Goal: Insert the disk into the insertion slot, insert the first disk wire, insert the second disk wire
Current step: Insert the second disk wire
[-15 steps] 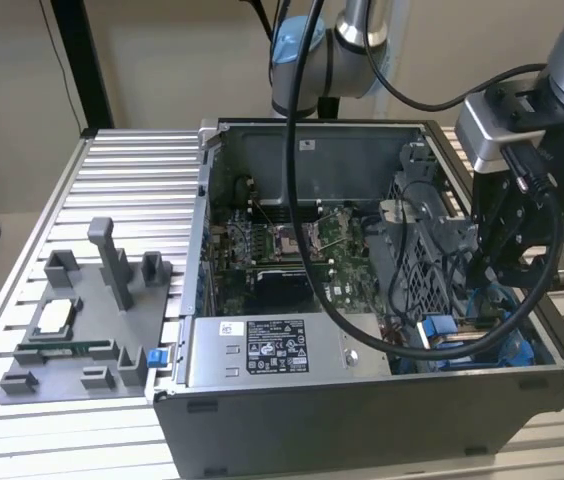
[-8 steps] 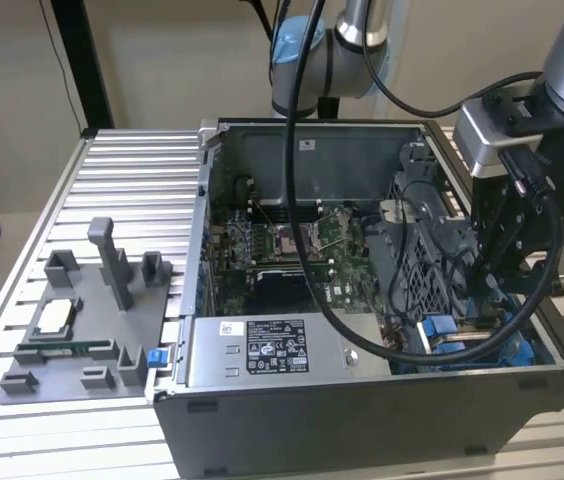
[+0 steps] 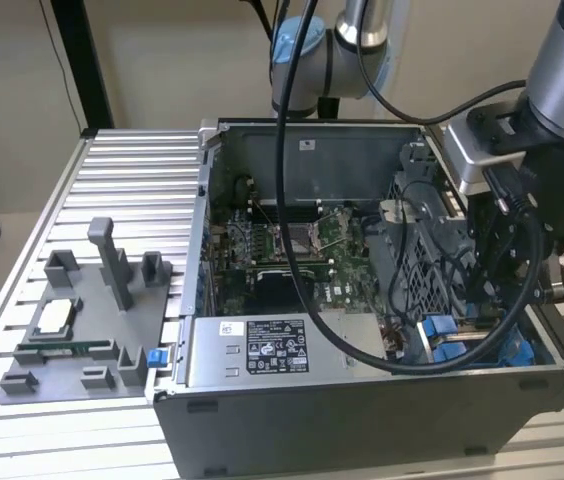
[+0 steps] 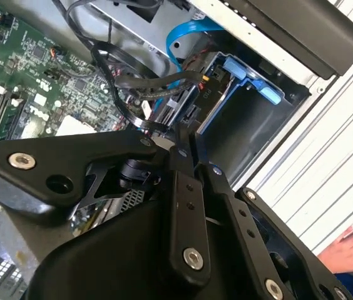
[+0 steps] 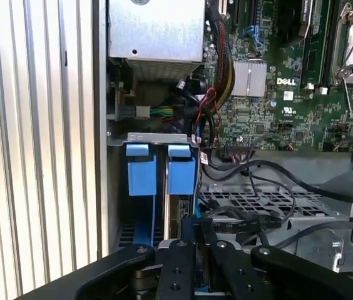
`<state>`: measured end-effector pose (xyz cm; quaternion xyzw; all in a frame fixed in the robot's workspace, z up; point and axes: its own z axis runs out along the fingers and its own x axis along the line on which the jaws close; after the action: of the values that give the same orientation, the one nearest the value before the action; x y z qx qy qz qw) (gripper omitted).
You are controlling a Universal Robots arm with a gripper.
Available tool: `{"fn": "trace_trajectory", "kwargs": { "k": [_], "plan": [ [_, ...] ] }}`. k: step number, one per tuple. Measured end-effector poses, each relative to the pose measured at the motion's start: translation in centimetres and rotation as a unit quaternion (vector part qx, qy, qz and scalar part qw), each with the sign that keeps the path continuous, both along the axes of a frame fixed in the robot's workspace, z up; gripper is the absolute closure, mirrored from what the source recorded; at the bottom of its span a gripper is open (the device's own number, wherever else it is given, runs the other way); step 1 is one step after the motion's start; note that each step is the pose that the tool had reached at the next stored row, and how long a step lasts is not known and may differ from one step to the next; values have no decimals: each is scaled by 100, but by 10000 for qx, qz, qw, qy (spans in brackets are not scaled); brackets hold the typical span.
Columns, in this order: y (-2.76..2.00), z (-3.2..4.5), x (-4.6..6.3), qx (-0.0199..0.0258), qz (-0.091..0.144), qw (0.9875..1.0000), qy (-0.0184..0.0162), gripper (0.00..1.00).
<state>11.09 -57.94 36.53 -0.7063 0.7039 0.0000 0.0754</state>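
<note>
The claw [image 5: 191, 232] is closed, its two fingers [image 4: 183, 140] pinching a black wire [image 4: 133, 115] just above the slot [image 5: 148, 140] with blue rails. The disk [image 5: 178, 215] stands inside this slot, beside the grey perforated cage [image 5: 264, 203].

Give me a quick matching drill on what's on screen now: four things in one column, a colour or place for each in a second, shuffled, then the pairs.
Things:
1. gripper
2. power-supply box
3. motherboard
4. grey parts tray

Descriptions:
A. green, lying on the floor of the open case
B. on the ribbed table outside the case, toward the exterior view's left
C. down among black cables beside the blue drive-bay tabs
D. grey with a white label, along the case's near wall in the exterior view

Pairs: 1-C, 2-D, 3-A, 4-B
</note>
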Motion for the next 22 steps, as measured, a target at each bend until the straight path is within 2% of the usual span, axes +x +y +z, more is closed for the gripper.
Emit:
{"fn": "trace_trajectory", "kwargs": {
  "k": [5,9,16,19,22],
  "plan": [
    [0,-66,-10,-1,0,9999,-111,100],
    [-1,-107,-11,-11,0,9998,-212,100],
    [-1,-151,-18,-138,2,9995,-295,100],
    [0,-166,-25,-142,2,9994,-329,100],
    [-1,-168,-26,-143,3,9993,-334,100]
  ]
}}
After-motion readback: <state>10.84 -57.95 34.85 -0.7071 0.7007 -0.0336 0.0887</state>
